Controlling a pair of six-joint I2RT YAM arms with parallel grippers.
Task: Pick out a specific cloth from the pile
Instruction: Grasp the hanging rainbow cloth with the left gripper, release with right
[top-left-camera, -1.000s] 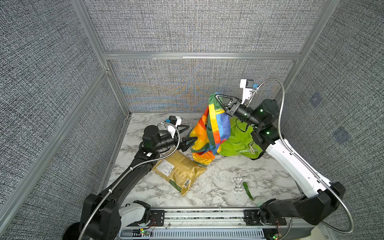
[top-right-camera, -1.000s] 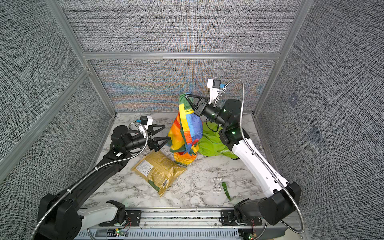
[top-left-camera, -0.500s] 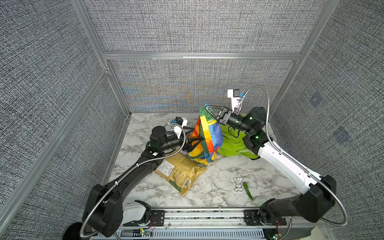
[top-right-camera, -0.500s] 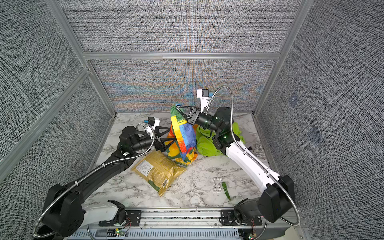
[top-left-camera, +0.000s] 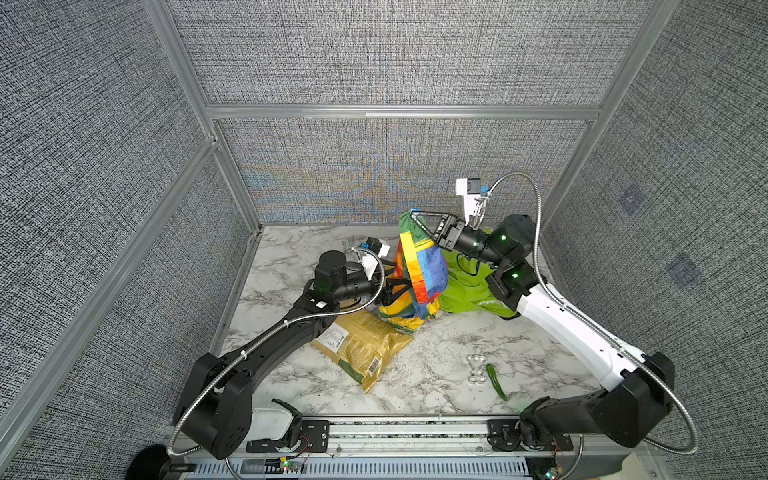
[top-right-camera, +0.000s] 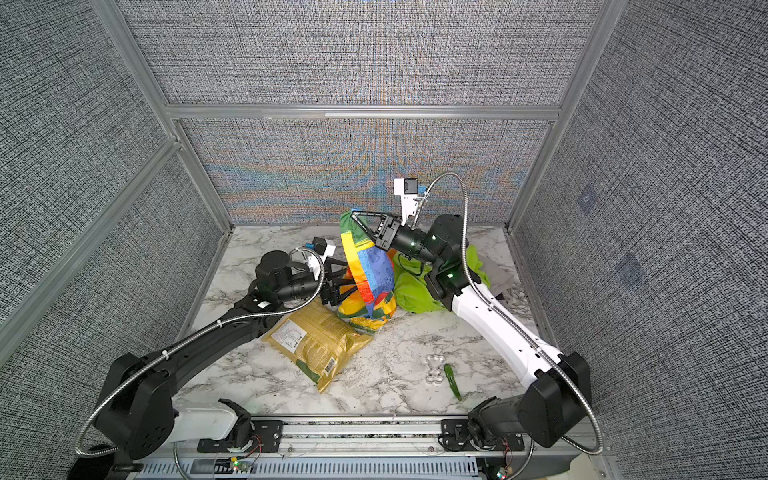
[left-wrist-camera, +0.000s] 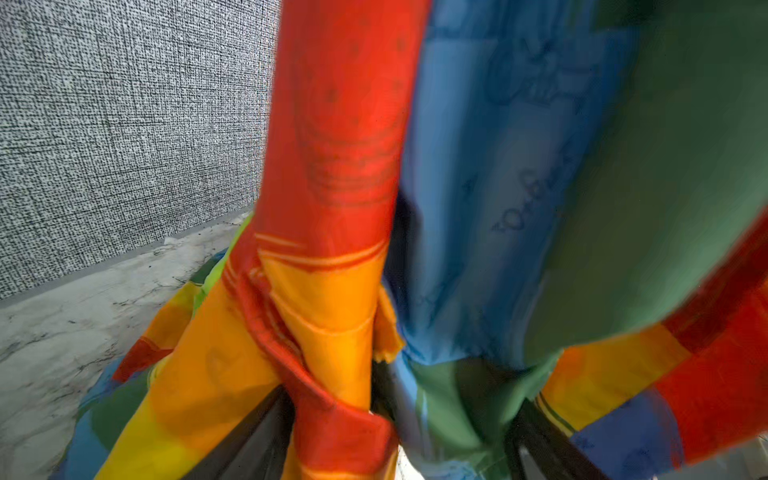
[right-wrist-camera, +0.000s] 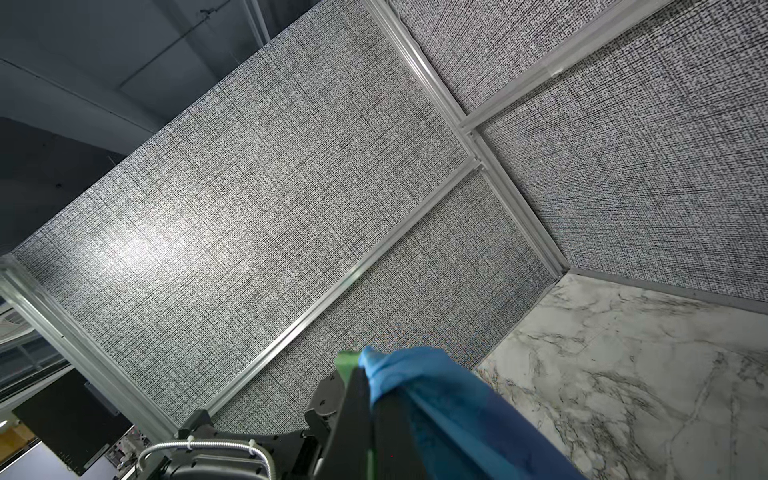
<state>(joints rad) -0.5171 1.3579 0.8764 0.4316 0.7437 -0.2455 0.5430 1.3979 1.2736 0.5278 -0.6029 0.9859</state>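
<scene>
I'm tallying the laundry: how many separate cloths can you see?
3. The rainbow cloth hangs from the right gripper. The lime-green cloth lies on the table under that arm. The grey cloth peeks out to its right. More may be hidden.

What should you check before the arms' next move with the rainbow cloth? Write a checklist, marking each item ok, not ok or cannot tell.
1. Right end effector shut on the rainbow cloth at its top corner: ok.
2. Left end effector closed on a lower fold: not ok, jaws apart around it.
3. Whole rainbow cloth off the table: not ok, its lower end rests at the gold snack bag.
4. No snag between rainbow cloth and lime-green cloth: cannot tell, they overlap in both top views.
</scene>
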